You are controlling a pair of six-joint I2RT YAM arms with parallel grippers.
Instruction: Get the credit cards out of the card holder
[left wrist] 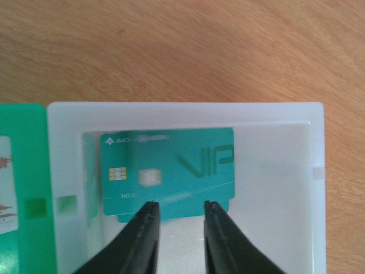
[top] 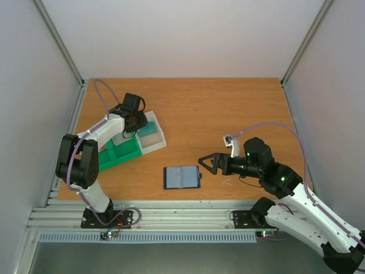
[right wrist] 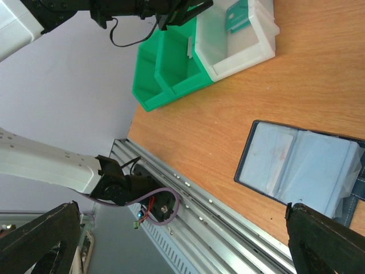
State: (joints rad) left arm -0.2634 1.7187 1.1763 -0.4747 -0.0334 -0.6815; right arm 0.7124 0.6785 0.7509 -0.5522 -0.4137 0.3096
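We are finding the flat, dark navy, rectangular card holder (top: 181, 177) lying open on the brown wooden table (top: 228, 108). Its grey-blue inner pockets are facing up, and it is sitting near the front edge, between the two arms. A thin teal plastic credit card (left wrist: 168, 171) marked VIP is lying flat inside the white plastic bin (left wrist: 274, 120), well apart from the holder. Beside that bin, the green plastic bin (left wrist: 23, 171) is holding a pale card (left wrist: 4, 177) with red marking, mostly cut off at the picture's edge. The left gripper (left wrist: 181, 206) is hovering over the white bin at the teal card's near edge, its jaws only narrowly parted and gripping nothing. The right gripper (top: 203, 164) is hanging just right of the open holder, jaws spread wide and empty.
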